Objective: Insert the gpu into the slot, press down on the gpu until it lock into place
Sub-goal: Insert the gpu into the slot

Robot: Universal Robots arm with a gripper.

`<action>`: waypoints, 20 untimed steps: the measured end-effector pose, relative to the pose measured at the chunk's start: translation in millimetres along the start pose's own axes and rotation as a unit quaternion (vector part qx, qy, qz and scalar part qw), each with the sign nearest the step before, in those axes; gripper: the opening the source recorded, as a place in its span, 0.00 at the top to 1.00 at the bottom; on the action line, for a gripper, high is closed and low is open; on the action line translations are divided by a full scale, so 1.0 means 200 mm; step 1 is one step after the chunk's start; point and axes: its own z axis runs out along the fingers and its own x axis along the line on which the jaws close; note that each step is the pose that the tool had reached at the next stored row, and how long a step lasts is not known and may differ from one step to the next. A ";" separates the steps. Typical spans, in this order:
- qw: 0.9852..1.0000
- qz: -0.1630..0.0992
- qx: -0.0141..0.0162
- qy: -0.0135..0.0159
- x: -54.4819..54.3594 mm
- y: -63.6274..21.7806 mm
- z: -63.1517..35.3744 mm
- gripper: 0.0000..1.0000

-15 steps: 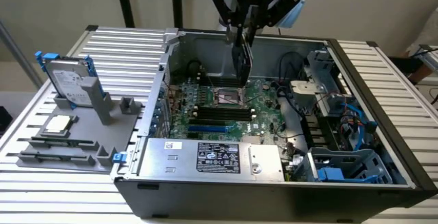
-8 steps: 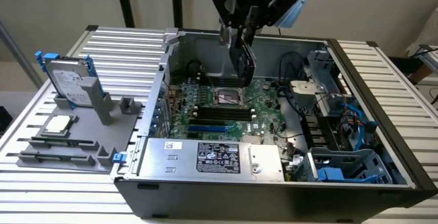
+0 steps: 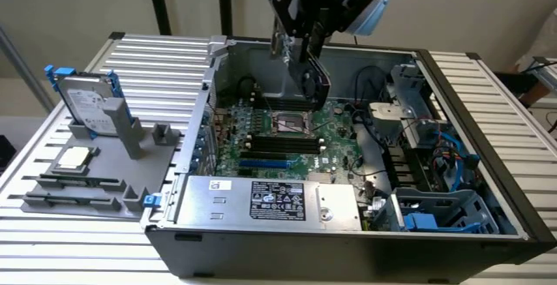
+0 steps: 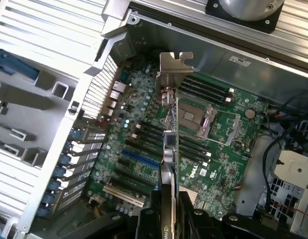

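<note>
Evidently the gripper (image 3: 306,53) is clamped on the gpu (image 3: 317,81), which hangs on edge above the board's (image 3: 335,143) far edge, well apart from the slot (image 3: 263,165). The card looks light, stiff and fragile, so it is best held by its top edge.

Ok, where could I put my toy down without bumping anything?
Bare ribbed table behind the hard drive, beside the computer case; also the strip at the exterior view's right of the case, and the corner before the grey holder tray. Inside is crowded: motherboard, cables, claw holding the gpu.
</note>
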 end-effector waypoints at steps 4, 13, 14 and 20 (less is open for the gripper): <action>0.999 -0.036 0.001 0.003 0.00 0.000 0.001 0.74; 0.993 -0.117 0.001 0.008 0.00 0.000 0.004 0.74; 0.992 -0.125 0.001 0.009 0.00 0.000 0.004 0.74; 0.985 -0.174 0.000 0.011 0.00 0.000 0.005 0.74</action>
